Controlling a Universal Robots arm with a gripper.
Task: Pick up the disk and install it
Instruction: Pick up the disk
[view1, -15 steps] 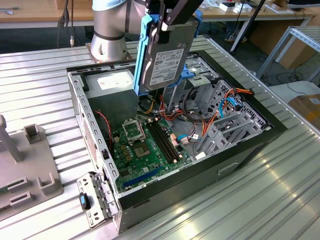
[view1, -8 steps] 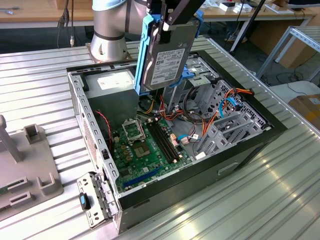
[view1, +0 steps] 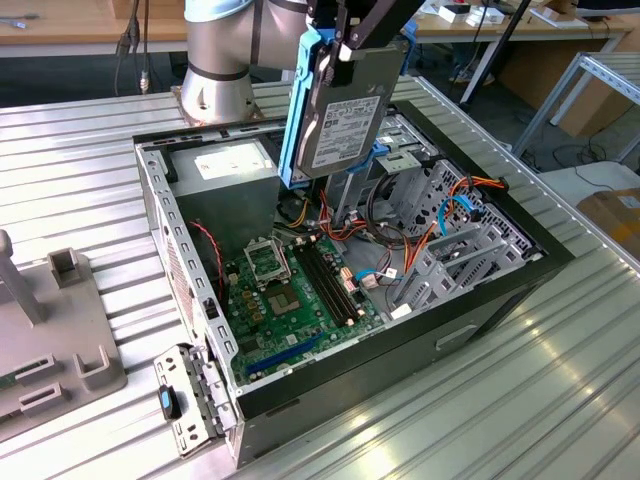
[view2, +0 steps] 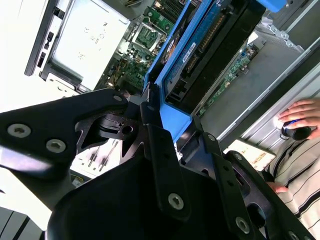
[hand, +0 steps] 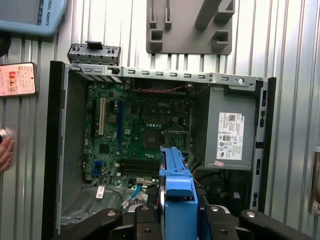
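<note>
Your end effector (view1: 345, 45) was clamped on the disk (view1: 340, 110), gripping its blue carrier rail at the upper end. The disk hung on edge in the air, white label facing the exterior view, above the open computer case (view1: 500, 300) that lay on its side on the ribbed metal tabletop (view1: 560, 400). Below it sat the green motherboard (view1: 300, 290), with the grey power-supply box (view1: 220, 160) toward the exterior view's left and the metal drive cage (view1: 440, 230) toward its right. The disk appeared clear of both, though the gap was hard to judge. In the second wrist view, a person's hand (view2: 305, 112) rested beside the case.
</note>
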